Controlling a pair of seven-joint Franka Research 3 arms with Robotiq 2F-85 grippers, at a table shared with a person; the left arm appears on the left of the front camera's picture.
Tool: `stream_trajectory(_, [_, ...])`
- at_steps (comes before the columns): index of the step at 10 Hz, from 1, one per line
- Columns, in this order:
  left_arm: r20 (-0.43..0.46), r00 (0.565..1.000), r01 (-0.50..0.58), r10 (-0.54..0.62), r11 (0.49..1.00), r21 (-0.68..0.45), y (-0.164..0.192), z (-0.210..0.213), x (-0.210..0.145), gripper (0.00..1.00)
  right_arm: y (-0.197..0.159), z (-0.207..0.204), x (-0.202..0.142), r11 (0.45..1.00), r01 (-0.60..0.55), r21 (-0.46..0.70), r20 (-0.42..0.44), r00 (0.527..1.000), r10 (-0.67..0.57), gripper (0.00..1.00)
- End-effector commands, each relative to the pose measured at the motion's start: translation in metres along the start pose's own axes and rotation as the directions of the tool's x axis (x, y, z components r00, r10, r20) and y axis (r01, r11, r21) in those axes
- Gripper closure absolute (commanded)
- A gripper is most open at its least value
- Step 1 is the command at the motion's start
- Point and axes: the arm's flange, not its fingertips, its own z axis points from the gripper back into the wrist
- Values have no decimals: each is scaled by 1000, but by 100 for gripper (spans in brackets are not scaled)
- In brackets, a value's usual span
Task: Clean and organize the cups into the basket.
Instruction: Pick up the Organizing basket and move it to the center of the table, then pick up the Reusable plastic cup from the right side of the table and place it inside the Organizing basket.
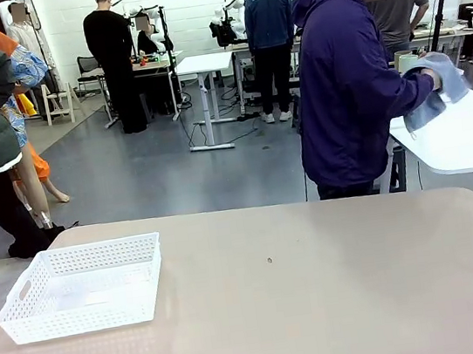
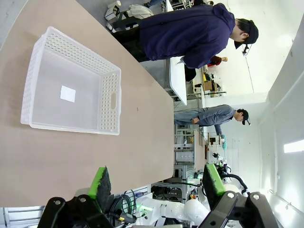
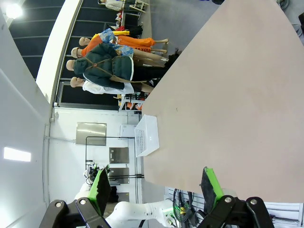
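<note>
Closest to you, in the left wrist view, your left hand (image 2: 156,183) hangs above the near table edge with its jaws spread wide and nothing between the green pads (image 2: 100,182). Your right hand (image 3: 156,189) is the same in its own wrist view: jaws wide apart, gripping nothing, well away from the basket (image 1: 80,320).

The tan table (image 1: 325,305) carries that basket at its left end, near the left edge and about midway between the near and far edges. It is the white lattice-walled one with a solid rim and handle cut-outs, sitting flat, with one short end toward the left edge. From the left wrist you look down into it (image 2: 110,102); a small white label (image 2: 67,93) lies on its floor. From the right wrist the basket (image 3: 146,135) is far off, at the opposite end of the table.

A small dark speck (image 1: 269,260) sits on the table to the right of the basket.

Beyond the far edge, well to the right of the basket, a person (image 1: 347,82) in a dark purple jacket is turned toward a white side table (image 1: 469,140), with a blue-grey cloth (image 1: 436,92) bunched at the end of one sleeve. A pale shape (image 1: 405,60) just above the cloth is too small for you to tell whether it is a cup.
</note>
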Motion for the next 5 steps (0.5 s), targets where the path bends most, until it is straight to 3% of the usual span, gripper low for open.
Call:
stream_trajectory(1, [3,1000,1,-1,1000,-25,1,1,0,0,-1,-1,1,1000,-6,9,-7,1000,6,0])
stream_trajectory(5, [3,1000,1,-1,1000,-25,1,1,0,0,-1,-1,1,1000,-6,9,-7,1000,6,0])
